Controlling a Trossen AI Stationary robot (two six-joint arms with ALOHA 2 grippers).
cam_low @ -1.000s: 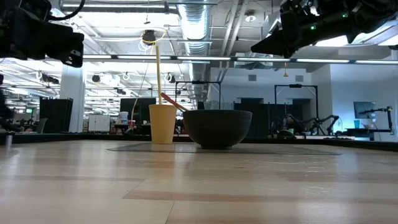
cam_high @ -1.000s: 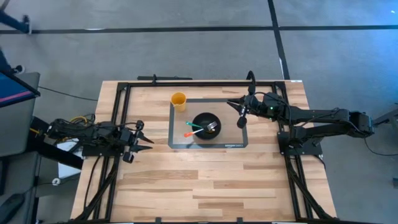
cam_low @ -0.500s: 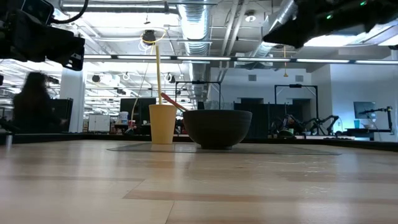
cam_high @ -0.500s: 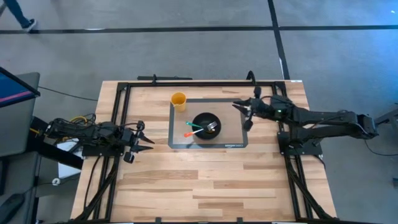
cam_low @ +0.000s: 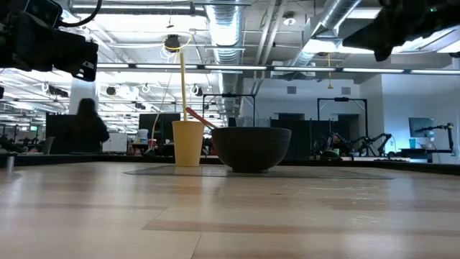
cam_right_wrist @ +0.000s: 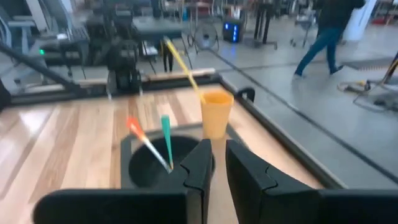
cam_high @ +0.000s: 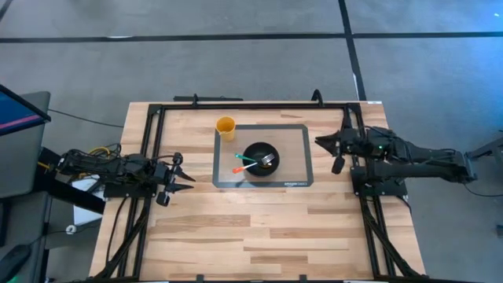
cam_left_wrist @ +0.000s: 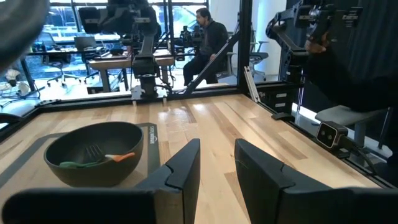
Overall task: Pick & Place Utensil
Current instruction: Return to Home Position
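A black bowl (cam_high: 260, 157) stands on a grey mat (cam_high: 299, 135). Leaning in it are a green-handled utensil (cam_right_wrist: 166, 134) and an orange-handled silver fork (cam_left_wrist: 93, 152). On the mat's far left corner stands a yellow cup (cam_high: 225, 126) with a long yellow stick (cam_right_wrist: 180, 59) in it. My right gripper (cam_high: 321, 142) hovers near the table's right edge, beside the mat, fingers a narrow gap apart (cam_right_wrist: 219, 155), holding nothing. My left gripper (cam_high: 189, 183) waits at the table's left side, open (cam_left_wrist: 217, 162), pointing toward the bowl.
Black frame rails (cam_high: 236, 104) run along the table's far and side edges. Bare wood lies on the near half of the table (cam_high: 251, 236). Beyond the table a person (cam_low: 86, 129) walks through the room, and another person (cam_left_wrist: 208, 37) sits at a desk.
My right gripper has drawn back from beside the bowl toward the table's right edge, off the mat. The bowl, utensils and cup have stayed where they were. In the room behind, a person has walked to the right.
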